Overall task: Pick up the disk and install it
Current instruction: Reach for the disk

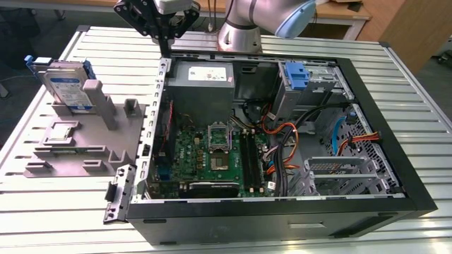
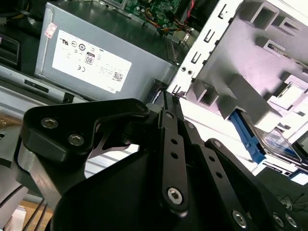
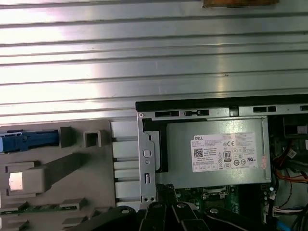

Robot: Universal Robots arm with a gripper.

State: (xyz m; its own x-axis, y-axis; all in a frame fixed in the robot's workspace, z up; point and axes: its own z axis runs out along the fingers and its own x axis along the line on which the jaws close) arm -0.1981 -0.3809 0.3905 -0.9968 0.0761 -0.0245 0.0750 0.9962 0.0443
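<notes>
The black pincer (image 1: 166, 52) hangs from the silver robot arm (image 1: 247, 21) over the corner of the open black computer case (image 1: 282, 218) at the exterior view's upper left. It sits just above the case's perforated metal side wall (image 1: 156, 106) and beside the grey metal power supply box with a white label (image 1: 205, 79). In the second wrist view its two fingers (image 2: 169, 139) lie pressed together with nothing between them.

The flat silver rectangular disk with a white-and-blue label in a blue plastic carrier (image 1: 65, 87) is well apart from the pincer. It stands upright on edge in a slot of the grey plastic holder block (image 1: 84, 153), on the slatted metal surface (image 1: 42, 211) to the exterior view's left of the case. Its long axis appears to run up and down. Its labelled broad face is turned toward the exterior view's lower edge, and one narrow edge points at the case wall. In the first wrist view it shows as a thin blue strip (image 3: 29, 142) seen from above.

Inside the case lie a green motherboard (image 1: 211, 153) and a blue plastic bracket (image 1: 297, 76) on the metal drive bay.
</notes>
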